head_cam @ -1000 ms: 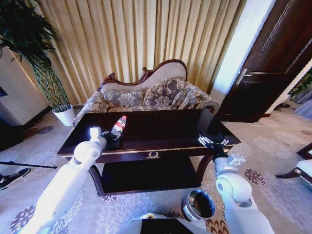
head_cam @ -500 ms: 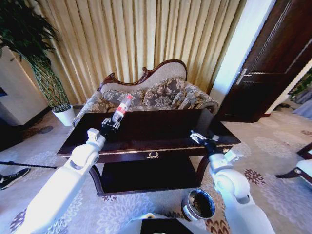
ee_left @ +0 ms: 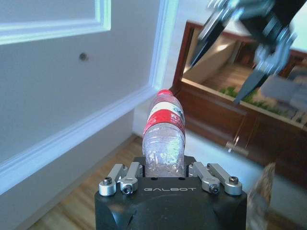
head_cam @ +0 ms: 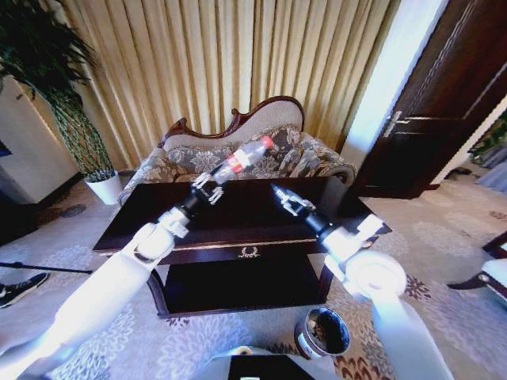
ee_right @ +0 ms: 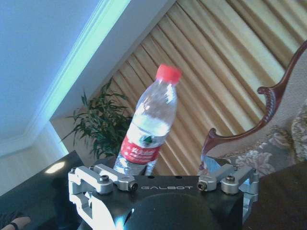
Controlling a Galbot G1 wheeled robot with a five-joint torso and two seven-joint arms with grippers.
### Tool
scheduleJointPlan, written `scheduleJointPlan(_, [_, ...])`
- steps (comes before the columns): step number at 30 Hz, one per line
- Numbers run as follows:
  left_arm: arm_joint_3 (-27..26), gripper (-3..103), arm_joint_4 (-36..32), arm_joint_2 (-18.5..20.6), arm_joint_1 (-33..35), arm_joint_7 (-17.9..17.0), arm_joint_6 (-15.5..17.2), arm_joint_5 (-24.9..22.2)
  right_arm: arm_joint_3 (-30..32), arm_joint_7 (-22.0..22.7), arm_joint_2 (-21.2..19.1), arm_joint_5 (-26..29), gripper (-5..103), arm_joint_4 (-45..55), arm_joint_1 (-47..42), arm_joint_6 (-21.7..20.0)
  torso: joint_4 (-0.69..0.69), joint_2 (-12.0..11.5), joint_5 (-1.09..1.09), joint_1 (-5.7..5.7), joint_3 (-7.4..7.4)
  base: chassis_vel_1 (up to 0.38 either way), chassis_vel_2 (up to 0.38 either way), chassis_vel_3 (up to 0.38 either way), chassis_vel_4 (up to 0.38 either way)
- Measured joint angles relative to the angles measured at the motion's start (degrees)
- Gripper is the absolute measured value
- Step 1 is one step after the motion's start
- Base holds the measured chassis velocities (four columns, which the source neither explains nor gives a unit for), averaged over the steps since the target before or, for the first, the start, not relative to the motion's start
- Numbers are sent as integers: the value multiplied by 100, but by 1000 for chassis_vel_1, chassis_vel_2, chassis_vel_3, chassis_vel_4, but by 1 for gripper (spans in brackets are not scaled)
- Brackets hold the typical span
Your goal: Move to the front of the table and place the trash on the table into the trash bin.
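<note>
The trash I see is a clear plastic bottle [head_cam: 245,156] with a red cap and red label. It is held tilted in the air above the dark glossy table [head_cam: 253,218], cap pointing up and right. My left gripper [head_cam: 211,187] is shut on the bottle's lower end, as the left wrist view confirms on the bottle [ee_left: 164,128]. My right gripper [head_cam: 285,198] hovers open over the table's right half, a little right of and below the bottle. In the right wrist view the bottle [ee_right: 148,122] stands just beyond its spread fingers. The trash bin [head_cam: 323,332] sits on the carpet by the table's front right leg.
A patterned sofa [head_cam: 253,154] stands behind the table, against gold curtains. A plant in a white pot [head_cam: 104,188] is at the far left, a dark door [head_cam: 444,103] at the right. A chair's corner [head_cam: 493,273] juts in at the right edge.
My left gripper has lifted the bottle off the table's left side and swung it up and rightward over the middle. My right gripper has risen and moved left toward it.
</note>
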Motion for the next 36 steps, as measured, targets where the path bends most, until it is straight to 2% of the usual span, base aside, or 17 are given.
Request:
scheduleJointPlan(3, [372,36,-193,-38,-229,55,324,-306,-175,-19,96,-188,100,-331,385,27,1,-1,1,1,0,0,0,0,0])
scheduleJointPlan(7, [550,36,-277,-54,-303,112,486,-446,-188,-32,128,-226,100,-500,621,37,0,0,1,1,0,0,0,0,0])
scheduleJointPlan(14, [674,36,-348,-46,-293,164,557,-516,-145,-133,137,-268,100,-676,761,44,0,0,0,1,0,0,0,0,0])
scheduleJointPlan(15, [695,36,-373,-41,-281,168,576,-522,-153,-144,146,-289,103,-704,767,57,0,0,0,0,0,0,0,0,0])
scheduleJointPlan(17, [741,36,-413,-17,-255,170,618,-545,-184,-162,152,-345,100,-746,769,136,0,0,0,0,0,0,0,0,0])
scheduleJointPlan(19, [777,36,-455,15,-220,170,646,-565,-188,-187,153,-403,90,-762,768,171,0,0,0,0,-1,0,0,0,0])
scheduleJointPlan(20, [777,36,-455,15,-220,170,646,-565,-188,-187,153,-403,90,-762,768,171,0,0,0,0,-1,0,0,0,0])
scheduleJointPlan(23, [815,36,-531,43,-145,174,732,-728,-137,-196,144,-426,74,-747,748,184,0,0,-1,1,0,0,0,0,0])
scheduleJointPlan(24, [815,36,-531,43,-145,174,732,-728,-137,-196,144,-426,74,-747,748,184,0,0,-1,1,0,0,0,0,0])
scheduleJointPlan(26, [854,36,-585,55,-103,155,791,-817,-102,-199,126,-439,63,-727,716,178,0,0,0,0,-1,0,0,0,0])
scheduleJointPlan(27, [874,36,-595,55,-85,134,809,-829,-86,-201,122,-453,63,-721,703,176,0,0,0,0,-1,0,0,0,0])
scheduleJointPlan(28, [889,36,-601,53,-65,119,828,-832,-70,-206,117,-474,57,-717,685,172,0,0,0,0,-1,0,0,0,0])
scheduleJointPlan(29, [889,36,-601,53,-65,119,828,-832,-70,-206,117,-474,57,-717,685,172,0,0,0,0,-1,0,0,0,0])
scheduleJointPlan(30, [910,33,-604,48,-44,87,845,-831,-52,-225,114,-501,51,-715,659,166,0,0,0,-1,-1,0,0,0,0])
scheduleJointPlan(34, [974,41,-647,41,3,-2,945,-812,9,-310,92,-610,45,-708,576,166,0,0,0,-1,-1,0,0,0,0])
scheduleJointPlan(36, [987,52,-656,40,-1,-8,960,-803,35,-321,80,-633,39,-696,561,168,0,0,0,-1,-1,0,0,0,0])
